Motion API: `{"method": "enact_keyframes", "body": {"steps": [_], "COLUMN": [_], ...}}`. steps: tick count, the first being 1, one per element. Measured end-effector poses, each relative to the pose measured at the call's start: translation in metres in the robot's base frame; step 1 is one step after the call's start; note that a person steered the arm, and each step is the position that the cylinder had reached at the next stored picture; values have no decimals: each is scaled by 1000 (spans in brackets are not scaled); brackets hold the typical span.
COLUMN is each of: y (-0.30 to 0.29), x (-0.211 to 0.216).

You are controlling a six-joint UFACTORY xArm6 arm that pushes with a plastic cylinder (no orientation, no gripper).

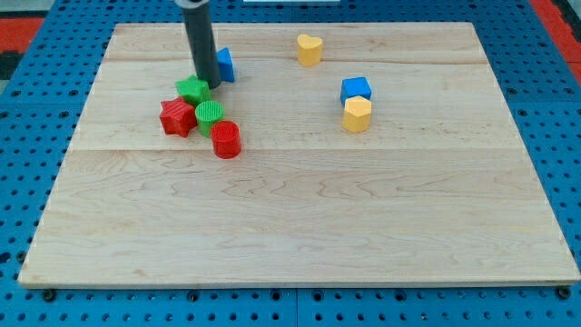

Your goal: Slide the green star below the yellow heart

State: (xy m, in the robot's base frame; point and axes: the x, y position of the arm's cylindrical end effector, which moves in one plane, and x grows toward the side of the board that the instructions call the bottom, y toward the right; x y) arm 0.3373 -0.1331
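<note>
Green star sits in the upper left part of the wooden board, at the top of a tight cluster of four blocks. Just below it to the view's right is a green round block with a ribbed top, touching or nearly touching the star. A red star lies just beside both, toward the view's left, and a red cylinder stands at the cluster's lower right, pressed against the green round block.

My tip comes down at the star's upper right edge, right against it (whether it actually touches cannot be told). Half hidden behind the rod, on its right, is a blue triangular block. I have no jaws, only the straight dark rod, so nothing is clasped or let go.

Toward the view's top, right of centre, the yellow heart lies alone, well apart from the green star. Further right and lower, a blue cube sits directly above a yellow hexagonal block, the two touching.

Around the board runs a blue pegboard surface.
</note>
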Motion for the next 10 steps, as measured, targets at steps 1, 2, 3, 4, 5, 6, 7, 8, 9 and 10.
{"method": "enact_keyframes", "body": {"steps": [1,2,3,4,5,6,7,8,9,10], "y": [-72,-120,-106,-34,-37,-47,-13,23,24,7], "x": [-13,7,25,27,29,41,54,53,45,46]}}
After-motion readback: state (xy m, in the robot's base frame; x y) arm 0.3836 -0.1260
